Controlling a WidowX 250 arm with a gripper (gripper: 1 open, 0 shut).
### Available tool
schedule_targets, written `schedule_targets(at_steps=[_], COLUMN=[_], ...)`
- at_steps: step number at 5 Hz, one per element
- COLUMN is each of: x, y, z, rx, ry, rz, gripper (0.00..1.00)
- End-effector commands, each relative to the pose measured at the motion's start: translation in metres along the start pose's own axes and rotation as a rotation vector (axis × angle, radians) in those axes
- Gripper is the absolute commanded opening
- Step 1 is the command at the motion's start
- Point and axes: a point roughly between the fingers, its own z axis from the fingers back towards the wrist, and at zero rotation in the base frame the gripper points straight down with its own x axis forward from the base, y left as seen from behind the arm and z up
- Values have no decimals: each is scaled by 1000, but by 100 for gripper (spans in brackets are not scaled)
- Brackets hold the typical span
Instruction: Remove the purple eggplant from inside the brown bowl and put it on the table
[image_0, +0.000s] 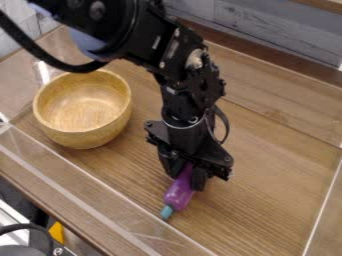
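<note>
Setting the purple eggplant (178, 193) down, pinched in the jaws, near-right of the wooden bowl (83, 106); next, needs lowering onto the counter (271, 187), then release.

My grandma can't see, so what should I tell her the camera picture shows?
A black robot claw holds a purple eggplant, teal tip pointing down, over a brown table. A round bowl sits beside it.

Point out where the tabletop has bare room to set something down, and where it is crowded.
Bare table shows right of the claw, toward the picture's right edge. A smaller patch lies between bowl and claw. It is crowded around the eggplant, under the claw.
</note>
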Motion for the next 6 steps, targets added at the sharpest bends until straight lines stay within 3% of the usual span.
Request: schedule_targets(at_steps=[1,6], x=[7,8], y=[-2,8], z=[2,-8], rx=[-8,4], ry=[-30,-42], rz=[-3,13], gripper=[0,0])
